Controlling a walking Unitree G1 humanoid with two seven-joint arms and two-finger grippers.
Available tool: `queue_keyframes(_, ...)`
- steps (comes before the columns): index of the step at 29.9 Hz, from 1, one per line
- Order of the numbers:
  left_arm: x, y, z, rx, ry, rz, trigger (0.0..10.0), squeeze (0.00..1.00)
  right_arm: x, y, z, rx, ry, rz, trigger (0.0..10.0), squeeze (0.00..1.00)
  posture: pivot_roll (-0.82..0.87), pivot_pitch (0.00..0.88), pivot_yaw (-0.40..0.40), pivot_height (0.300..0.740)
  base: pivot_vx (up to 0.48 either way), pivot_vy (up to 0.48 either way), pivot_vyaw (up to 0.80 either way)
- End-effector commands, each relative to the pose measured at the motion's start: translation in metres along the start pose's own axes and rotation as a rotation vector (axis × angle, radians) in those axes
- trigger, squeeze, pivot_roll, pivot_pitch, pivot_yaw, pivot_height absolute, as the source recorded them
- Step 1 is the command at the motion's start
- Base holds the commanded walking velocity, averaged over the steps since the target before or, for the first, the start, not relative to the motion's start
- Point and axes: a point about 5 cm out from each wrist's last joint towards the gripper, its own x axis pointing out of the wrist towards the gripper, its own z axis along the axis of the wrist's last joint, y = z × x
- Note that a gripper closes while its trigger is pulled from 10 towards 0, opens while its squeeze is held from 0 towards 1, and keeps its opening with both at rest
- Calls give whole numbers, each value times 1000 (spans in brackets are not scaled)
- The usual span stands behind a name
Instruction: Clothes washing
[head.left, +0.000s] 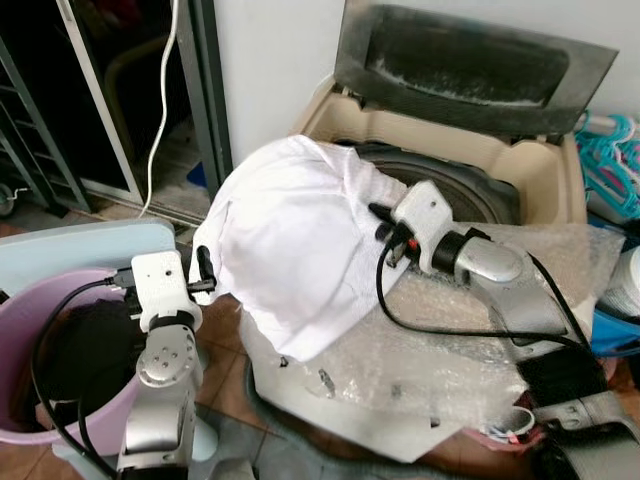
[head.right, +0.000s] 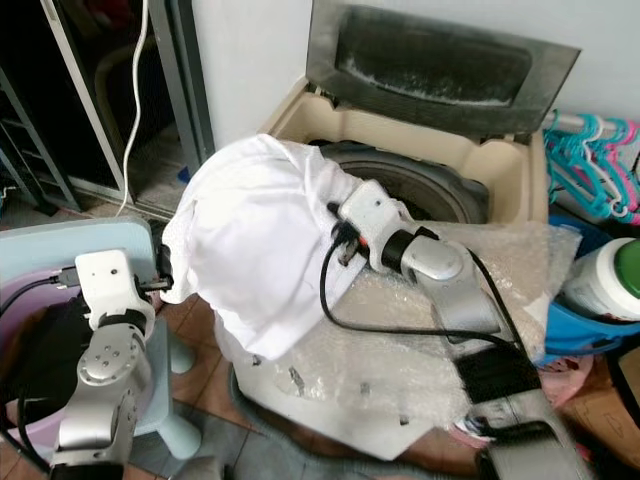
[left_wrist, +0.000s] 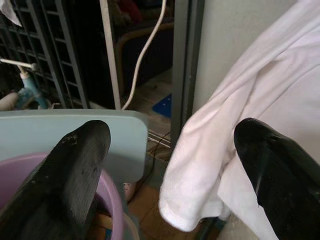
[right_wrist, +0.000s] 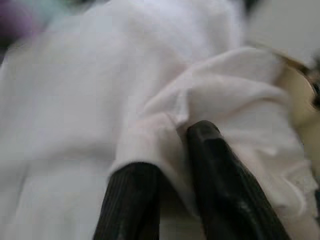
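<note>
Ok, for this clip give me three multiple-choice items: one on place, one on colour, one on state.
1. Where does the white garment hang?
A. over the washer's front rim
B. in the basin
C. on the floor

2. What colour is the basin by the left arm?
A. green
B. purple
C. red

3. How is the washing machine's lid?
A. shut
B. missing
C. raised

Answers: 1 A, it drapes before the drum, pinched by the right gripper; 2 B, its rim is purple; 3 C, it stands up behind the drum.

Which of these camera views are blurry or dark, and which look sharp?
Right wrist view is soft and blurred, the white garment washed out around the right gripper. Left wrist view is sharp, with a dark doorway behind the left gripper. Both eye views are evenly lit and clear.
</note>
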Motion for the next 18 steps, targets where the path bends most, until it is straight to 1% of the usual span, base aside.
queue_keyframes(1,0,1,3,6,-5,6,10000,0,-9,-8,-3,-56,48,76,10000,1000,-1,0,-27,740,0,0,0)
queue_keyframes(2,0,1,3,6,-4,4,10000,0,-15,-13,-3,-18,45,100,10000,1000,0,0,-27,740,0,0,0)
queue_keyframes(4,0,1,3,6,-4,3,10000,0,-22,-16,-4,2,55,129,10000,1000,-1,0,-27,740,0,0,0)
queue_keyframes(6,1,0,3,6,-4,2,10000,0,-26,-18,-7,8,77,148,10000,1000,-1,0,-27,740,0,0,0)
queue_keyframes(8,1,0,3,6,-4,1,10000,0,-34,-19,-11,23,101,201,10000,1000,2,0,-29,740,0,0,0)
queue_keyframes(11,1,0,3,6,-3,0,10000,0,-37,-19,-12,22,105,226,10000,1000,3,0,-29,740,0,0,0)
queue_keyframes(12,1,0,3,6,-2,0,10000,0,-31,-23,-4,27,45,190,10000,1000,0,0,-27,740,0,0,0)
queue_keyframes(13,1,0,2,6,-1,-1,10000,0,-23,-22,8,47,-35,168,10000,1000,0,0,-27,740,0,0,0)
queue_keyframes(15,2,0,2,7,-1,-3,10000,0,-10,-19,18,40,-103,120,10000,1000,1,0,-26,740,0,0,0)
queue_keyframes(17,2,-1,3,7,-1,-4,10000,0,-1,-14,23,41,-136,102,10000,1000,3,0,-26,740,0,0,0)
queue_keyframes(18,2,-2,3,7,-2,-5,10000,0,6,-8,26,9,-155,93,10000,1000,3,0,-26,740,0,0,0)
